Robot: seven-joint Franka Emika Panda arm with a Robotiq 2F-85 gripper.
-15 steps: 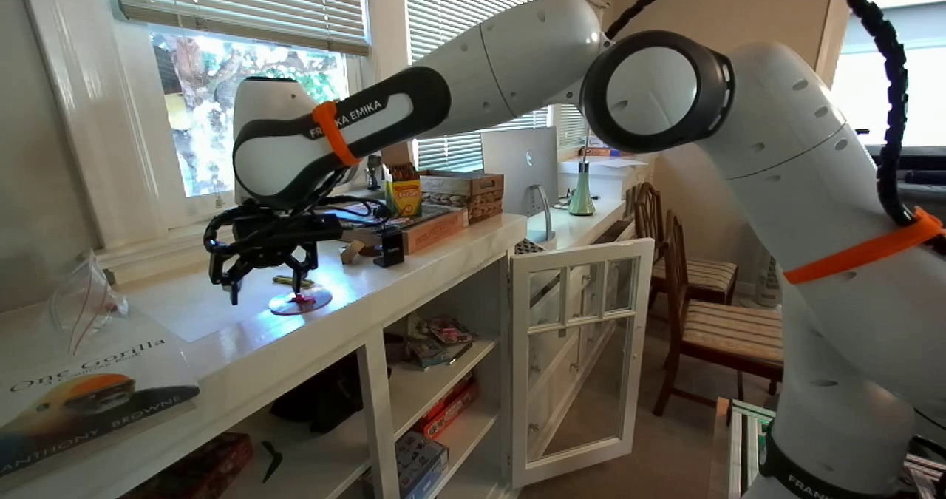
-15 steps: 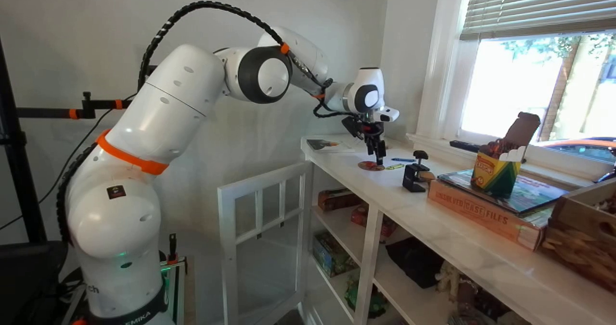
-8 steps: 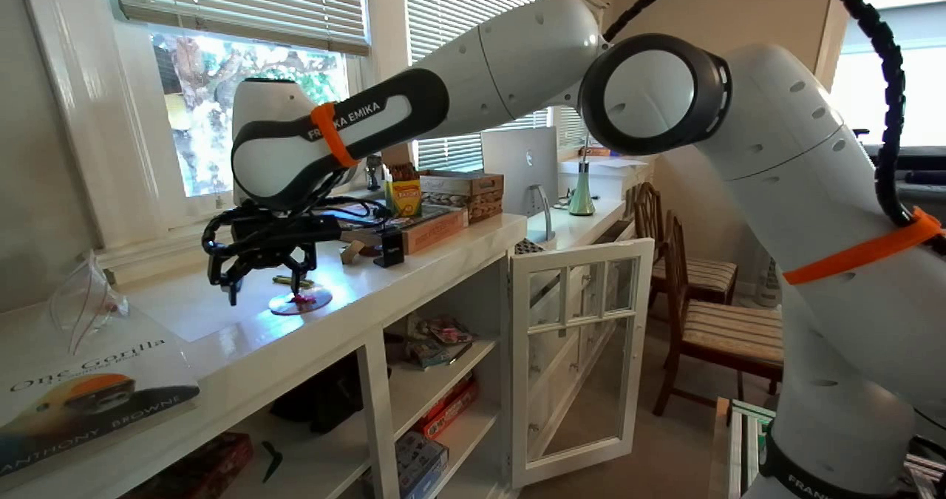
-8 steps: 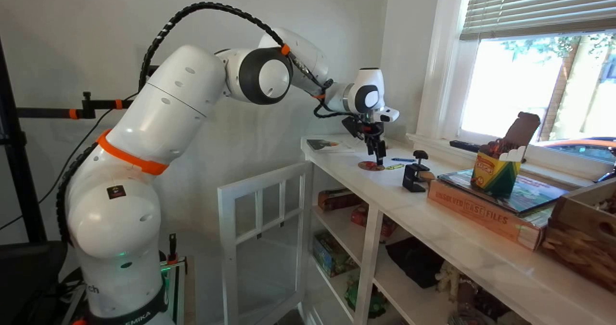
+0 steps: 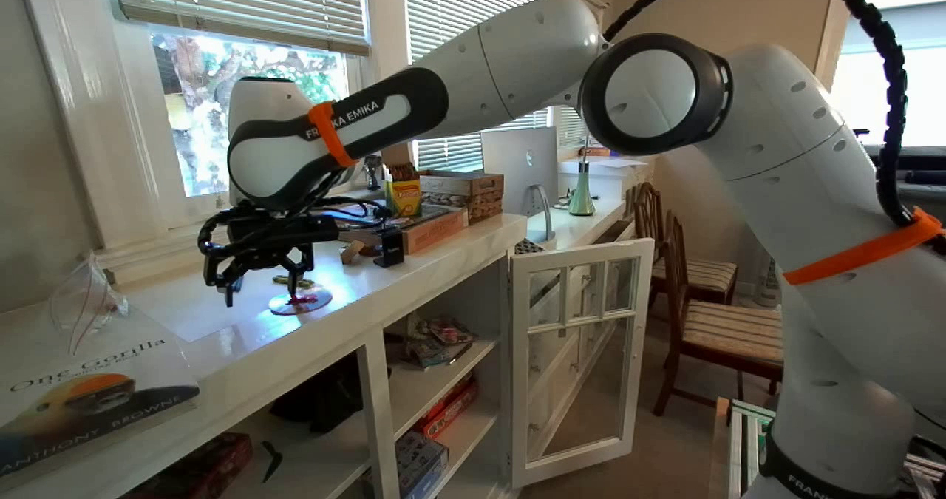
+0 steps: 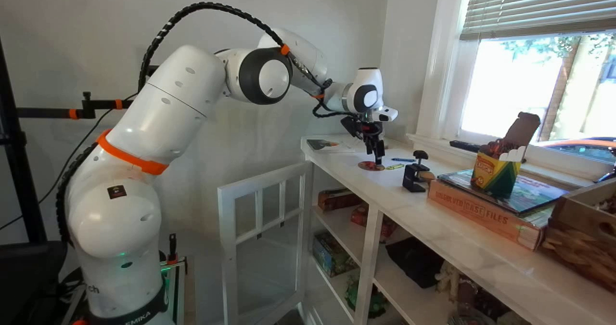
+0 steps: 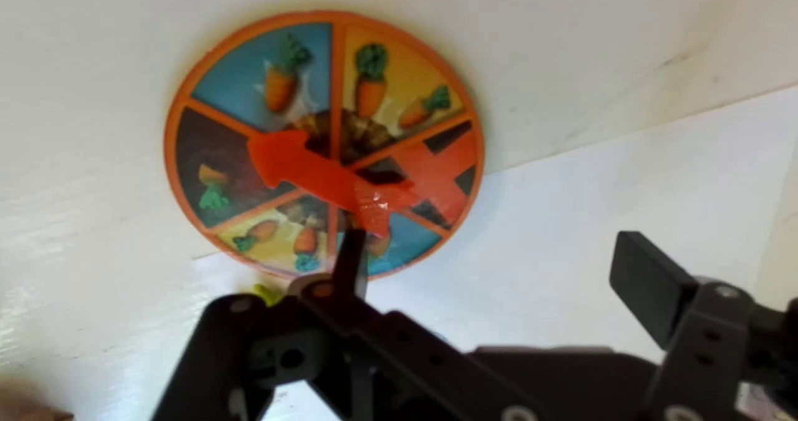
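spinner disc [image 7: 327, 125]: flat on the worktop [image 6: 462, 214], orange-rimmed, printed with carrots, straddling the edge of a white paper [image 7: 654, 159]
red arrow [image 7: 318, 178]: lying across the disc's middle, its head pointing away from the hand
hand [image 7: 489, 246]: wide open, the paper showing through the gap between its fingers
near finger [image 7: 350, 252]: over the disc's edge, right beside the arrow's tail; whether it touches, i cannot tell
far finger [image 7: 651, 284]: over the paper, well apart from the disc
hand's pose: pointing down at the worktop in both exterior views, fingertips low
arm [image 5: 510, 63]: elbow raised, forearm sloping down to the wrist, stretched out over the worktop
yellow crayon [image 6: 394, 167]: just beside the disc
blue crayon [image 6: 403, 160]: near the yellow one, a little farther out
black clamp [image 6: 413, 178]: standing on the worktop past the crayons
crayon box [image 6: 498, 173]: upright with its lid raised, on top of an orange box [image 6: 481, 214]
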